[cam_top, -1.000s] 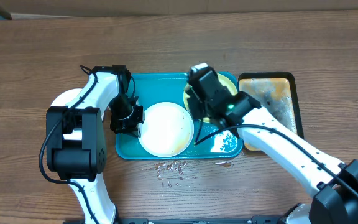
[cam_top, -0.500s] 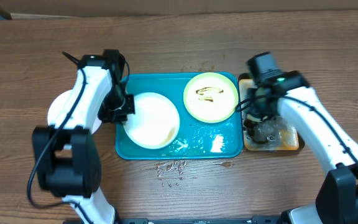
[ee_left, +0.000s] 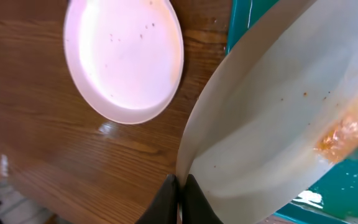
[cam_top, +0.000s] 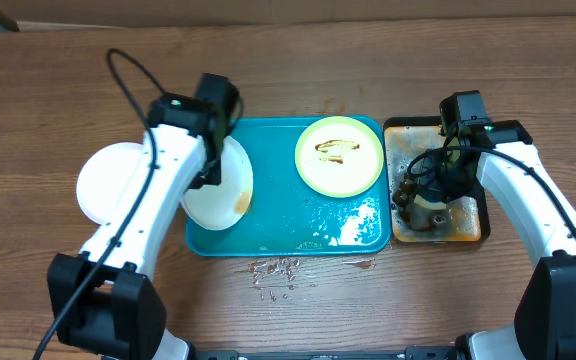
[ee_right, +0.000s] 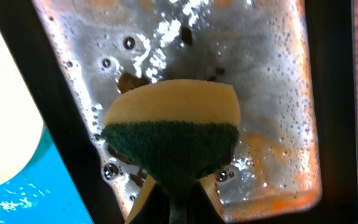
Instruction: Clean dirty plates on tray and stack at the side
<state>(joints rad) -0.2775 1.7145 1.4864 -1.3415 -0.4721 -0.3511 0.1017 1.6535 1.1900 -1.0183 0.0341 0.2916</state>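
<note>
My left gripper (cam_top: 211, 172) is shut on the rim of a white plate (cam_top: 220, 193) with an orange-brown smear, held tilted over the left end of the teal tray (cam_top: 298, 225). In the left wrist view that plate (ee_left: 278, 112) fills the right side, pinched by my gripper (ee_left: 180, 186). A clean white plate (cam_top: 108, 183) lies on the table left of the tray; it also shows in the left wrist view (ee_left: 123, 56). A pale yellow-green plate (cam_top: 340, 155) with a brown smear lies in the tray's far right. My right gripper (ee_right: 178, 199) is shut on a yellow-and-green sponge (ee_right: 173, 134) over the rusty tray (cam_top: 466, 215).
The rusty-brown tray (ee_right: 272, 93) holds soapy water and bubbles. Water drops (cam_top: 276, 270) lie on the wooden table in front of the teal tray. The teal tray's floor is wet with foam near its front right (cam_top: 353, 228).
My left gripper has lifted and tilted the white plate and carried it left toward the tray's left edge. My right gripper has moved right and down from the teal tray to the rusty tray with the sponge.
</note>
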